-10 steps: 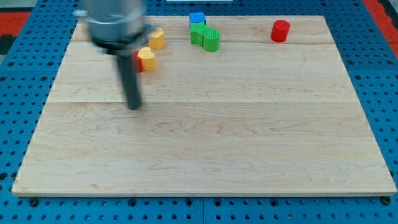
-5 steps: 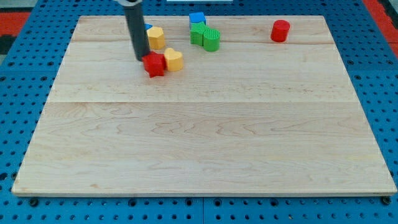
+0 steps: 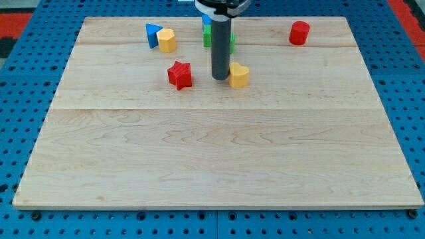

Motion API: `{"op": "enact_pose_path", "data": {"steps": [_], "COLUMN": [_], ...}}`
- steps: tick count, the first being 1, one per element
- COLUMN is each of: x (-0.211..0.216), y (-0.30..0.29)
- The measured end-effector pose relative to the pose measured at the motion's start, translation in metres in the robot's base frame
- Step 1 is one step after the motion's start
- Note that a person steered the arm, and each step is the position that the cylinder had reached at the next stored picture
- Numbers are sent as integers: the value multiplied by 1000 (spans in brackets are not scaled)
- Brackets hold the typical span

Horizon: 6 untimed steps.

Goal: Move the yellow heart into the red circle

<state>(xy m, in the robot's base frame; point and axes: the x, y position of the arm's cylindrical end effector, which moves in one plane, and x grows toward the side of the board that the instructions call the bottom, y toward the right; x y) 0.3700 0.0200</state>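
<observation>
Yellow heart [image 3: 239, 75] sits touching my tip [image 3: 220, 79], just on its right; I have no claw, only this rod. Red circle [image 3: 299, 32] lies well off to the right and up the board. Pushing off-centre could spin the heart away, leaving it short of the circle.

The rod [image 3: 220, 46] stands in front of the green blocks [image 3: 232, 41] and a blue block [image 3: 206, 19], so only slivers of each show at its sides and their shapes cannot be told. The arm's upper part is cut off by the view's top edge. My tip [image 3: 220, 78] does not hide the yellow heart's [image 3: 239, 75] left edge
</observation>
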Motion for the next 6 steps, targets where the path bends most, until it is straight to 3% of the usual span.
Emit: {"op": "enact_pose_path", "data": {"steps": [1,3,6], "x": [-12,13,-74], "y": [50,88,155]}}
